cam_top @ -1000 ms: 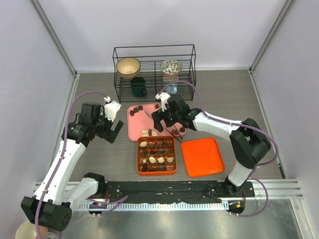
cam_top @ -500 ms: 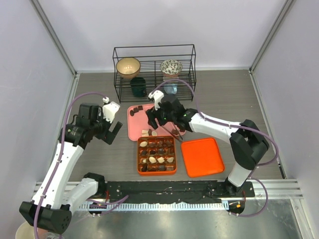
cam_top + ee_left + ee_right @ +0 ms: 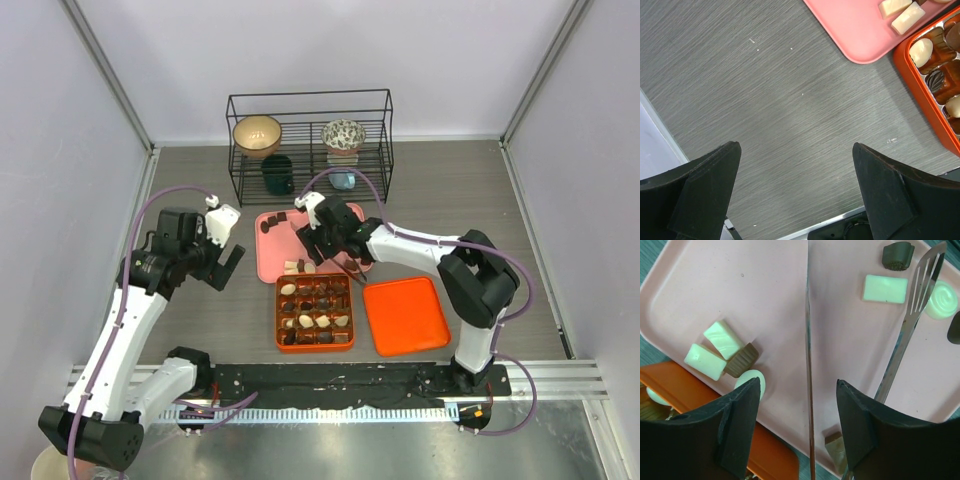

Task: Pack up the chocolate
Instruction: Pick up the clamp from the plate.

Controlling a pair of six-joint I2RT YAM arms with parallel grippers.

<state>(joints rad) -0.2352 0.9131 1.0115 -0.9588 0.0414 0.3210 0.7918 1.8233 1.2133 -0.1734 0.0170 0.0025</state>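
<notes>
Tongs [image 3: 808, 365] run between the right gripper's [image 3: 799, 430] half-spread jaws over the pink tray [image 3: 765, 300], can't tell if clamped; left gripper [image 3: 795, 195] gapes wide.

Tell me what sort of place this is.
Probably a robot test cell, not a kitchen or shop: plain panel walls box in the table, a left arm and right arm are bolted to a rail at its near edge, and a wire rack holds staged bowls.
</notes>
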